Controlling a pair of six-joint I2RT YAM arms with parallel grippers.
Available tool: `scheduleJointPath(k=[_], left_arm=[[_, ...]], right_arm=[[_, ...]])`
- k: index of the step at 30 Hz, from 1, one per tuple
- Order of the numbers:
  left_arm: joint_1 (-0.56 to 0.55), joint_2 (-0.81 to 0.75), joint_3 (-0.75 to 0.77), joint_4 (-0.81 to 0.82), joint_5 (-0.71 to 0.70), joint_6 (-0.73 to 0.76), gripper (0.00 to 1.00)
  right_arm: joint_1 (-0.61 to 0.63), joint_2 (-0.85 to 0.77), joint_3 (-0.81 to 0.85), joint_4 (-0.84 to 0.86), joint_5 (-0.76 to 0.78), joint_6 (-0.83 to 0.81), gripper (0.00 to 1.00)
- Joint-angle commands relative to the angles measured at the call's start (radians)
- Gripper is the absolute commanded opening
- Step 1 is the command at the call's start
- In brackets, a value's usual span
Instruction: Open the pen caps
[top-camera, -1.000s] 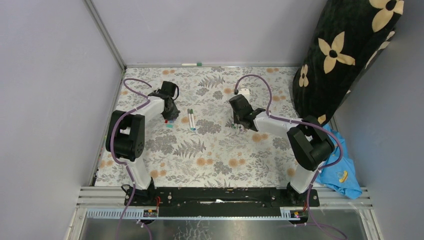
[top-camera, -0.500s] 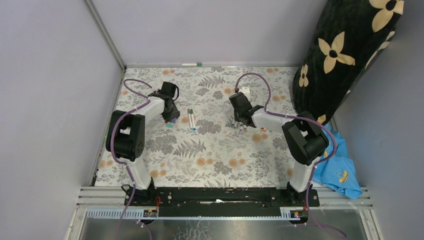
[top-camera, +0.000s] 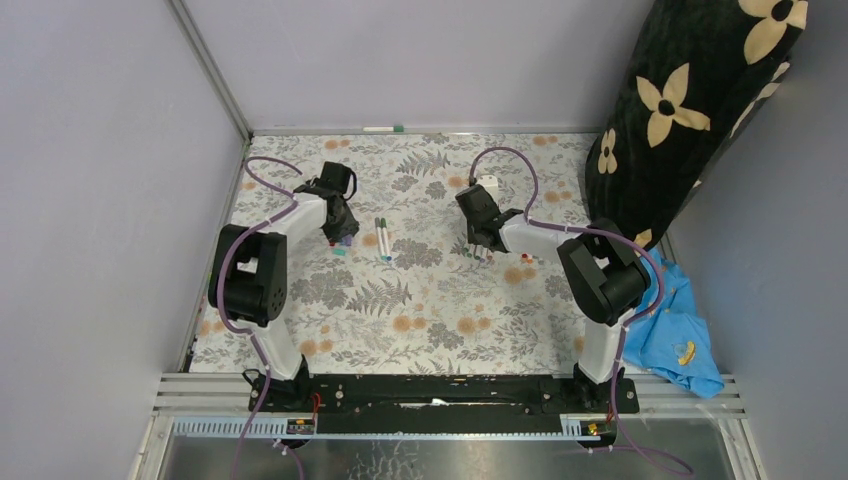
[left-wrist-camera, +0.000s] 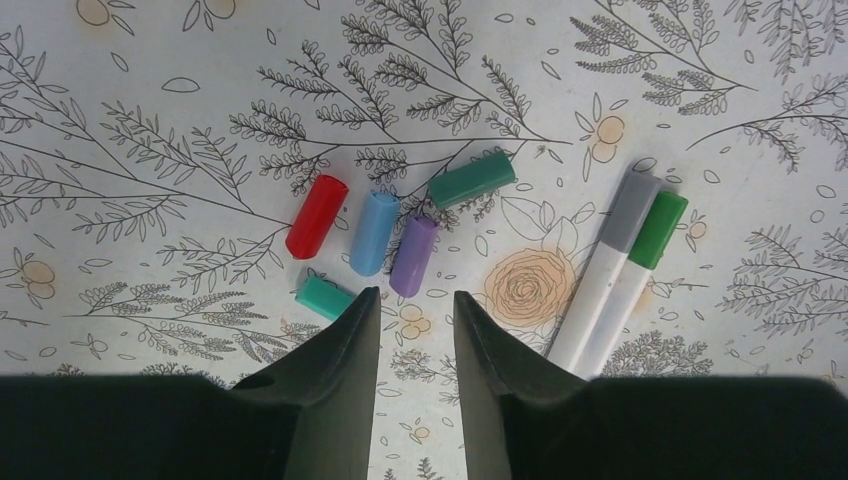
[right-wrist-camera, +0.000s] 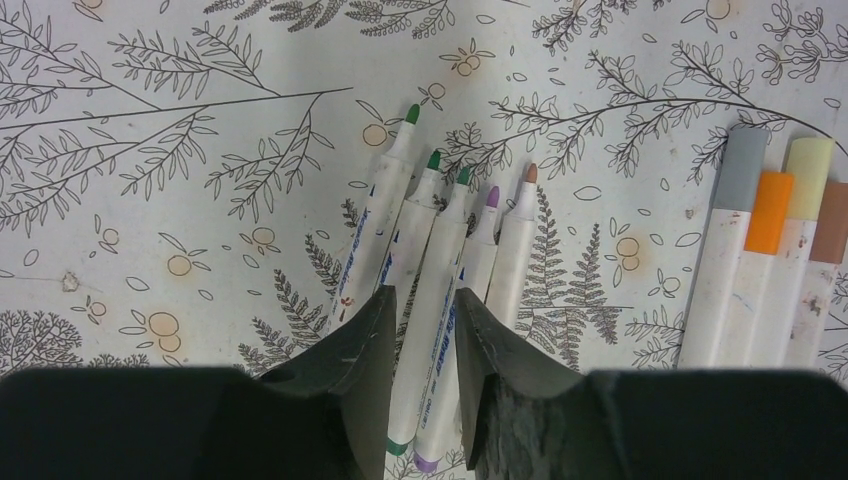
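We're between pens: left gripper (left-wrist-camera: 415, 300) parted and empty, pointing down just over five loose caps (left-wrist-camera: 375, 232), right gripper (right-wrist-camera: 420, 300) parted and empty, low over the uncapped pens (right-wrist-camera: 440, 250) (green cap (left-wrist-camera: 658, 229) and grey cap (left-wrist-camera: 630, 205) near the left not yet off), so next needs one arm pinning a barrel, the other pulling.

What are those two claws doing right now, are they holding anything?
Left gripper: open, holding nothing, above loose caps.
Right gripper: open, holding nothing, above uncapped pens.
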Motion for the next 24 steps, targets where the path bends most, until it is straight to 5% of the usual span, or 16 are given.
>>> scheduleJointPath(k=[1,8,24], left_arm=[[-0.004,-0.050,0.021,-0.010,0.000,0.022,0.39],[-0.004,-0.112,0.004,0.014,0.063,0.016,0.50],[-0.003,-0.392,-0.129,0.063,0.138,-0.013,0.70]], right_arm=[[0.001,-0.085,-0.002,0.051,0.022,-0.032,0.34],[0.036,-0.127,0.077,0.051,-0.166,-0.139,0.37],[0.251,0.286,0.597,-0.208,-0.263,-0.136,0.44]])
